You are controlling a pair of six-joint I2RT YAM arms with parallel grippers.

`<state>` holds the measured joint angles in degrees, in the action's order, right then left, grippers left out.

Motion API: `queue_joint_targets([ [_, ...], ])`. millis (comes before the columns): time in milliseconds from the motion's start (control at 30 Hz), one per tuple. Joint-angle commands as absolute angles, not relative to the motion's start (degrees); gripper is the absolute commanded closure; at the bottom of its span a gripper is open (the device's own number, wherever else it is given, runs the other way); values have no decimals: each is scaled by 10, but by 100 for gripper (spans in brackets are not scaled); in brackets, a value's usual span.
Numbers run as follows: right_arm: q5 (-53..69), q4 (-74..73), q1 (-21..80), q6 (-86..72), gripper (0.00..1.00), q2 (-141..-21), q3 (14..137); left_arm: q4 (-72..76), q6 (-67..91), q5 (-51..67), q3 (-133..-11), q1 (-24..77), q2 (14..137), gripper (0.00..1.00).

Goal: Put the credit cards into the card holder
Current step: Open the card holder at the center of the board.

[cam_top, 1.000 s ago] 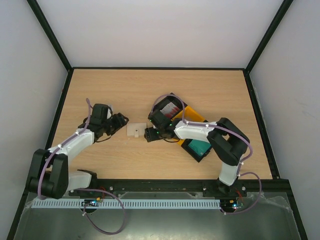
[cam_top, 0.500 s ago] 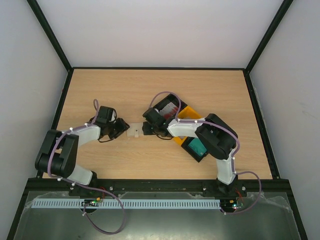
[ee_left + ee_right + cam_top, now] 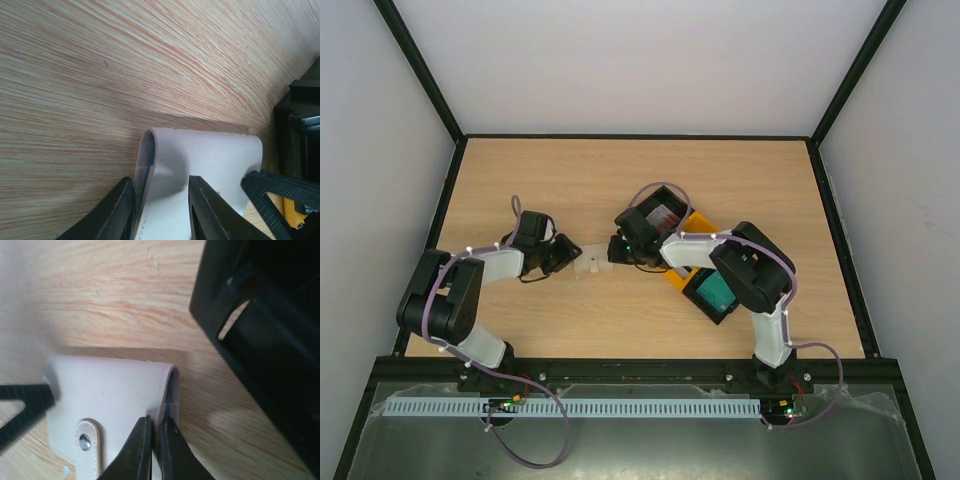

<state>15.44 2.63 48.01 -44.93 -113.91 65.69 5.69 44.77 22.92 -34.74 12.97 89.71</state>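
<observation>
The card holder (image 3: 588,262) is lying flat on the wooden table (image 3: 520,180), right between the two grippers. The right gripper (image 3: 155,452) is pinching a thin edge of the holder, with its fingers almost together. The left gripper (image 3: 160,210) is reaching over the holder's other end. The holder's top is showing between its fingers (image 3: 122,210), and I cannot tell if they are squeezing it. Near the right gripper, the black-and-yellow tray (image 3: 703,224) is holding a red-and-white card (image 3: 660,213) and a teal card (image 3: 713,293).

right hand (image 3: 156,426) pinching card holder (image 3: 107,390) edge, black tray (image 3: 260,335) nearby, wooden table (image 3: 100,295)
</observation>
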Motion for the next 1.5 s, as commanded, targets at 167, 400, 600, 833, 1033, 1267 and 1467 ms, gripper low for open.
queue_joint_targets([
  [167, 190, 57, 463, -410, 98, -1088, 640, 64, 457, 218, -301, 139, 784, 52],
  [400, 249, 26, 443, -238, 98, -979, 620, -58, 375, 224, -372, 140, 693, 30],
  [600, 362, -2, 434, -110, 98, -894, 600, -119, 300, 335, -419, 141, 659, 16],
  [833, 484, -53, 424, -32, 98, -832, 595, -170, 217, 444, -448, 141, 618, 4],
  [1033, 571, -160, 418, 78, 98, -819, 608, -38, 264, 572, -388, 185, 573, 6],
  [1267, 597, -228, 406, 115, 98, -852, 649, -20, 268, 574, -369, 221, 552, 20],
  [1467, 629, -220, 384, 119, 98, -834, 644, -54, 250, 560, -376, 223, 566, 18],
])
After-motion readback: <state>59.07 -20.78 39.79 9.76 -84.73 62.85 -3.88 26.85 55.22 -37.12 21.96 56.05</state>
